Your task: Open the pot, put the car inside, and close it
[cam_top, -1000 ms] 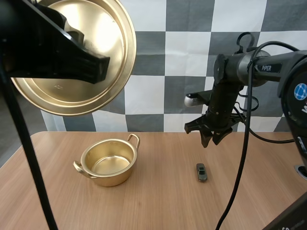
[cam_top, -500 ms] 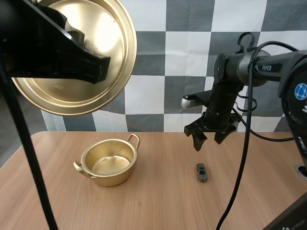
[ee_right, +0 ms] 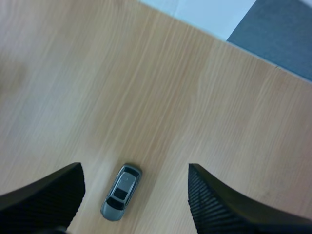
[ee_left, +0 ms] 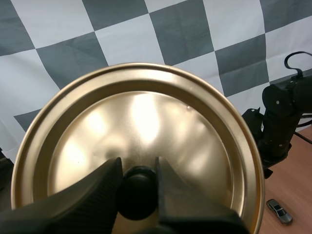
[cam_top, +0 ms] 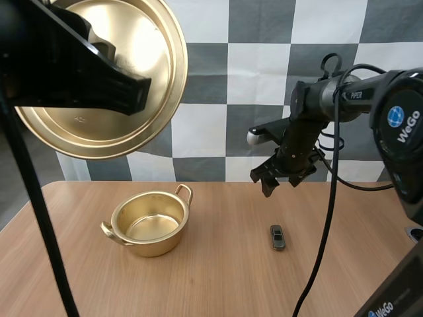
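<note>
Left gripper (ee_left: 138, 165): raised high over the left side of the table (cam_top: 218, 284), well above the wood, jaws pinched onto the black knob (ee_left: 138, 195) of the golden pot lid (ee_left: 146, 122). Lid held on edge, nearly upright, with its shiny outer side turned toward the high camera and its rim free all round.

Golden pot (cam_top: 149, 224): upright on the left half of the table, uncovered, its bright floor showing. One side handle turned toward the back right, the other toward the front left. Rim apart from everything else, with bare wood on every side.

Grey toy car (cam_top: 277, 237): on the wood in the right half of the table, well apart from the pot, lengthwise roughly front to back. A broad strip of bare wood between pot rim and car, and more between the car and the table's back and right edges.

Right gripper (cam_top: 280, 183): hanging in the air above the table, above and behind the car, touching nothing. Jaws spread wide. From the right wrist, ribbed black fingers (ee_right: 44, 200) standing apart on either side of the car (ee_right: 121, 192) far below, nearer one of them, with the table's far edge beyond.
</note>
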Robot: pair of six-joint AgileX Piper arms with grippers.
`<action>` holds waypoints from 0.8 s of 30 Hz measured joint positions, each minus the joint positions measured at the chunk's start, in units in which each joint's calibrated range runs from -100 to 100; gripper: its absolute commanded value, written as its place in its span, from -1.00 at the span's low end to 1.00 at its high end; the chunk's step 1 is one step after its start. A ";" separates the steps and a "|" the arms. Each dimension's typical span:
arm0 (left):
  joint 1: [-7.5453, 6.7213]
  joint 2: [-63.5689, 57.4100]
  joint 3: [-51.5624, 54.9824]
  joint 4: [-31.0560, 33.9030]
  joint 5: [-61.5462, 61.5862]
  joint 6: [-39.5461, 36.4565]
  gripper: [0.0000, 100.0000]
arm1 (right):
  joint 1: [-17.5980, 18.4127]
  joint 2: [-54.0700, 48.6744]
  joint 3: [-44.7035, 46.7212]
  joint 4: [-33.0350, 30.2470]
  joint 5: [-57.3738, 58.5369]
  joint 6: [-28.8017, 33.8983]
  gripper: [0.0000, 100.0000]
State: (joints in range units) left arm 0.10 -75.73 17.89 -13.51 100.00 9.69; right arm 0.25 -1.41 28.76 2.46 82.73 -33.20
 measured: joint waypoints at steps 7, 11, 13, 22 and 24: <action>0.00 0.00 0.00 0.00 0.00 0.00 -1.00 | 0.00 5.01 0.00 1.51 4.00 0.00 1.00; 0.00 0.00 0.00 0.10 0.00 0.00 -1.00 | 0.00 10.35 0.00 1.51 6.78 0.00 1.00; 0.00 0.00 0.00 0.10 0.00 0.00 -1.00 | 0.00 10.47 0.38 1.51 6.99 0.00 1.00; 0.00 0.00 0.00 0.20 0.00 0.00 -1.00 | 0.00 10.47 4.93 1.51 4.03 -0.72 1.00; 0.00 0.00 0.00 0.20 0.00 0.00 -1.00 | 0.00 10.47 5.90 1.51 2.32 -0.72 1.00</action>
State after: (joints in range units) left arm 0.10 -75.73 17.89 -13.30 100.00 9.69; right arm 0.25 9.06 34.65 3.97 85.05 -33.91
